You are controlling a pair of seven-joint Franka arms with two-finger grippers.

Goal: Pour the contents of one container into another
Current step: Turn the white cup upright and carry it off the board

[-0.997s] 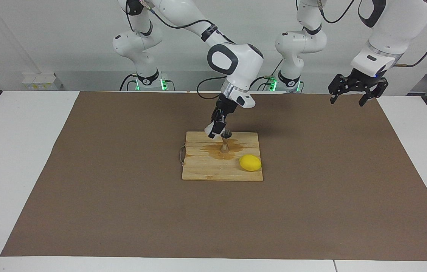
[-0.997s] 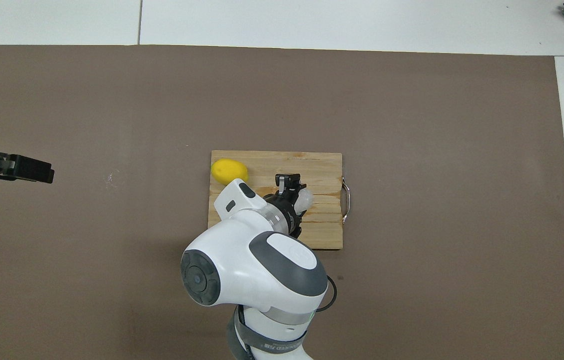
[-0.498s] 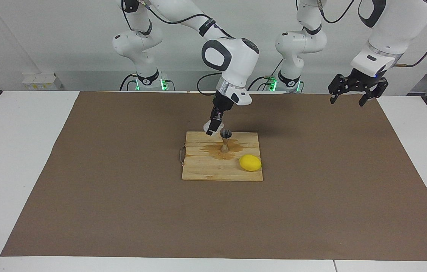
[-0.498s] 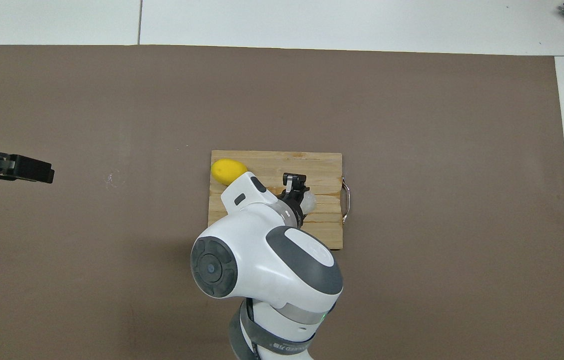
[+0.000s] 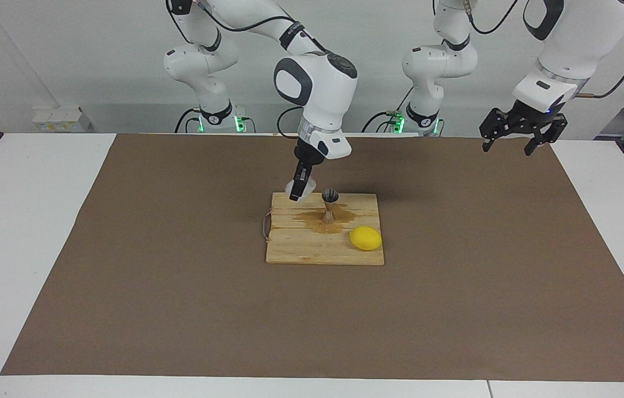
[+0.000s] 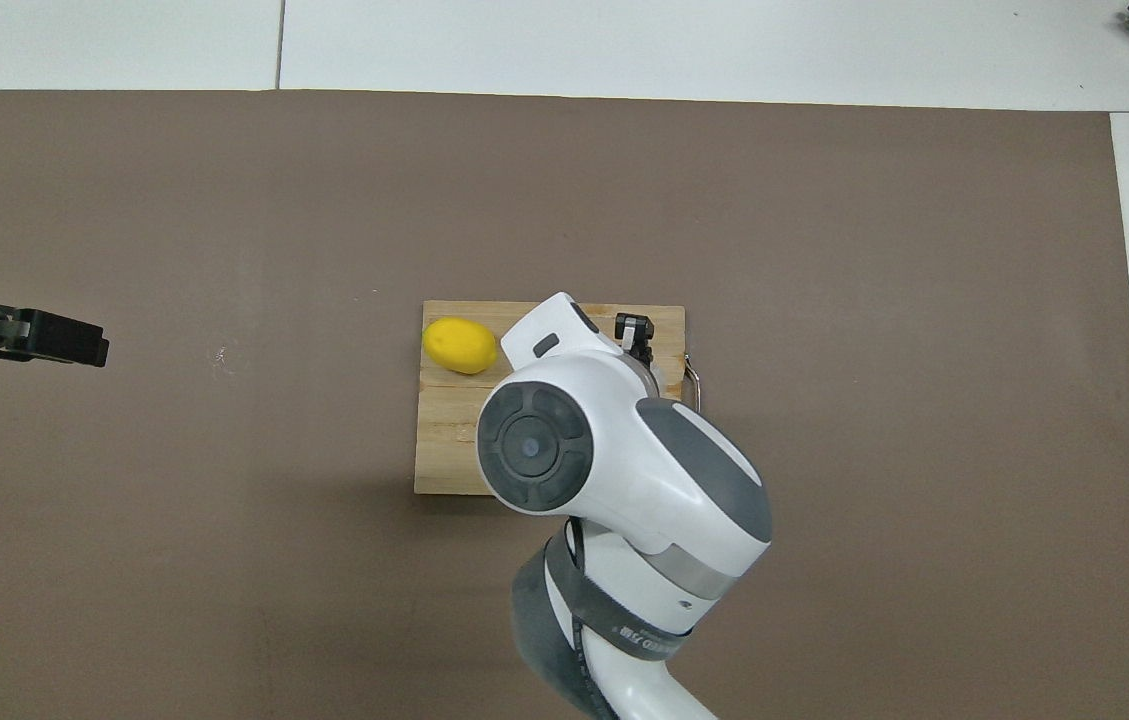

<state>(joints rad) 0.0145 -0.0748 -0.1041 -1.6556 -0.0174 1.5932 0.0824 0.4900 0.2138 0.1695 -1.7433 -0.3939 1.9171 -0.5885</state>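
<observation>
My right gripper (image 5: 297, 191) is shut on the small clear glass cup (image 5: 293, 190), held well above the wooden board (image 5: 300, 249). The silvery hourglass jigger (image 5: 329, 206) stands upright on the board, beside the cup and apart from it, in a wet brown stain (image 5: 309, 216). In the overhead view the right arm covers the cup and the jigger; only one of its fingers (image 6: 632, 328) shows. My left gripper (image 5: 516, 136) waits open in the air over the mat at the left arm's end, also seen as the left gripper (image 6: 44, 338) from above.
A yellow lemon (image 5: 366, 238) (image 6: 460, 345) lies on the board's corner farther from the robots, toward the left arm's end. The board (image 6: 444, 440) has a metal handle (image 5: 265, 225) at the right arm's end. A brown mat (image 5: 179, 287) covers the table.
The right gripper has carried the cup off the jigger's mouth toward the right arm's end, and the arm's wrist has swung up and over. The left arm has not moved.
</observation>
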